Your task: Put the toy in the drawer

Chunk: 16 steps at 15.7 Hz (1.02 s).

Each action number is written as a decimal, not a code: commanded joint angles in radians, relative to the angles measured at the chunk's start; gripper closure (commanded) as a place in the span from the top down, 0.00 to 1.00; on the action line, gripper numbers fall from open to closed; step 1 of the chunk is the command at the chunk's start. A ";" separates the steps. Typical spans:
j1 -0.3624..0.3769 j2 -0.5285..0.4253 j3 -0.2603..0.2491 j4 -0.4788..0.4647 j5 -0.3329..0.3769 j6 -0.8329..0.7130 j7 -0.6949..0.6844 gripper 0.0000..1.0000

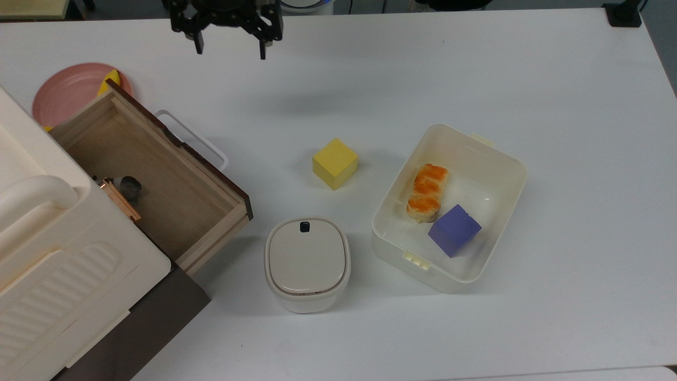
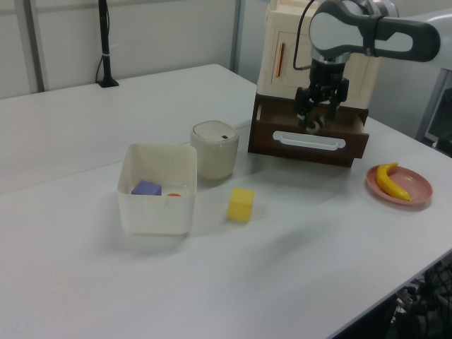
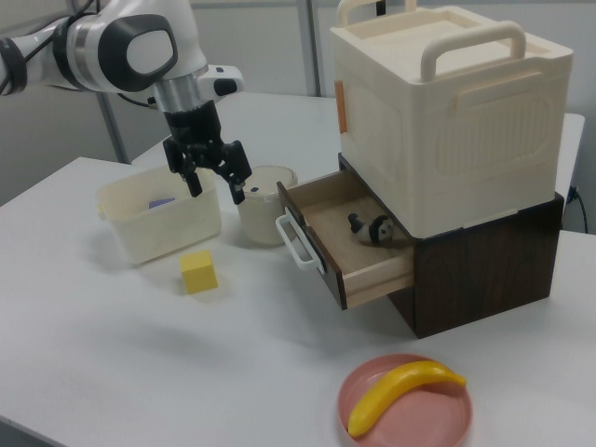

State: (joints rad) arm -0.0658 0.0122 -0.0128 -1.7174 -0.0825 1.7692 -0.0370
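The toy [image 1: 130, 186], a tiny dark grey roundish object with whitish bits, lies inside the open wooden drawer [image 1: 169, 180], close to the cabinet; in the right view the toy [image 3: 371, 226] rests at the back of the drawer [image 3: 358, 272]. My gripper [image 1: 230, 52] hangs open and empty high over the table at the top view's upper edge, well apart from the drawer. The right view has the gripper [image 3: 217, 189] in front of the white tub, and in the left view the gripper [image 2: 316, 121] hovers before the drawer's dark front [image 2: 311, 141].
A yellow cube [image 1: 335, 163] sits mid-table. The white tub [image 1: 478, 143] holds a purple cube [image 1: 454, 230] and an orange pastry [image 1: 427, 191]. A lidded cream pot [image 1: 307, 263] stands by the drawer's corner. A pink plate [image 3: 372, 424] carries a banana [image 3: 400, 391]. A cream cabinet [image 1: 47, 264] tops the drawer unit.
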 commanded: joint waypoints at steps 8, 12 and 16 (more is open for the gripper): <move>-0.015 -0.004 0.005 0.035 0.061 -0.045 0.140 1.00; -0.015 0.002 0.005 0.035 0.061 -0.045 0.127 1.00; -0.012 0.002 0.005 0.035 0.061 -0.048 0.129 1.00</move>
State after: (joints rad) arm -0.0862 0.0156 -0.0082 -1.6915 -0.0416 1.7424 0.0684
